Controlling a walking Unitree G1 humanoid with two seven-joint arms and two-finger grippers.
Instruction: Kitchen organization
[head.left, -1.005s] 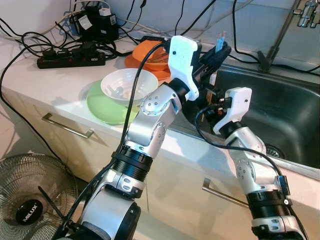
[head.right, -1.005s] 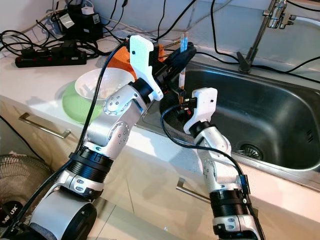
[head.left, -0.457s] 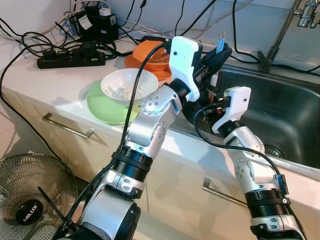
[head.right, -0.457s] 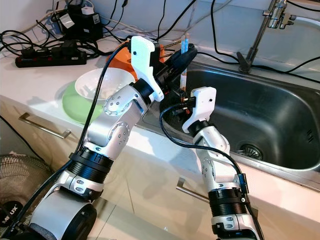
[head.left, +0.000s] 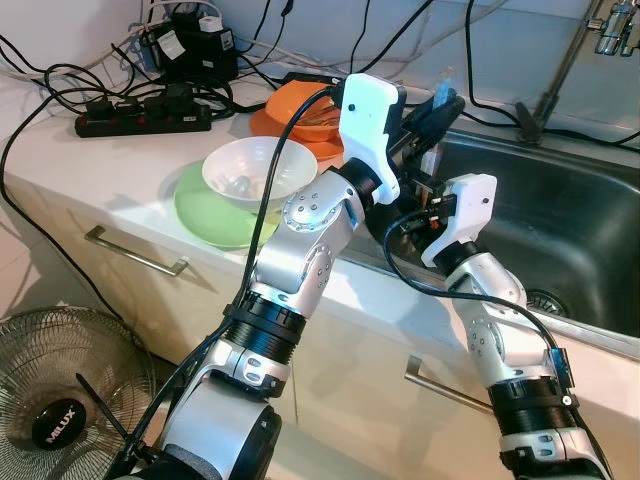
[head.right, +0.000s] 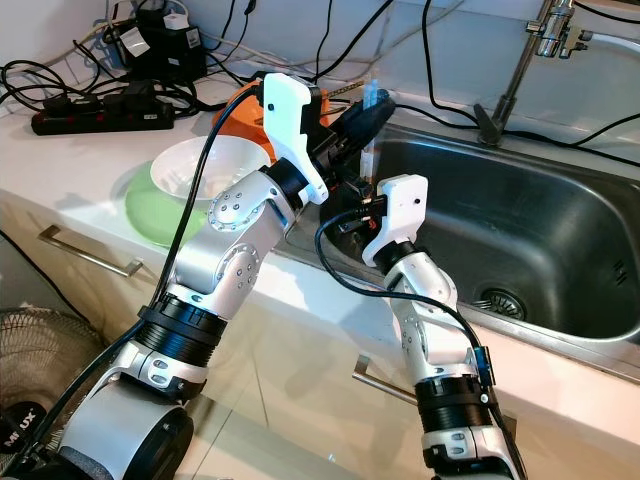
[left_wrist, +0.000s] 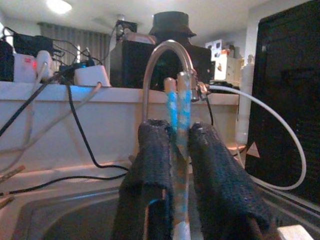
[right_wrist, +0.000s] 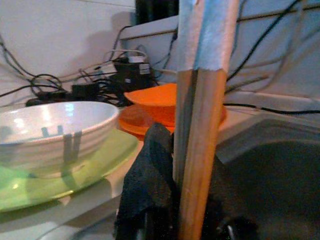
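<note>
Over the near left corner of the steel sink (head.left: 560, 230), I am holding a pair of chopsticks (left_wrist: 179, 150) between both grippers. They are standing close to upright, long axis running from the counter edge up toward the wall, tips uppermost. I am seeing two slim wooden sticks side by side, brown in the lower part and wrapped in pale blue toward the top. My left gripper (left_wrist: 177, 145) is pinching them between its black fingers (left_wrist: 152, 165), with the blue ends poking out above the pads. My right gripper (right_wrist: 172, 170) is clamped on the brown part lower down, fingers narrow around it. To the robot's left on the counter (head.left: 130, 170) a white bowl (head.left: 255, 172) is sitting on a green plate (head.left: 200, 210), with orange plates (head.left: 290, 110) stacked behind.
</note>
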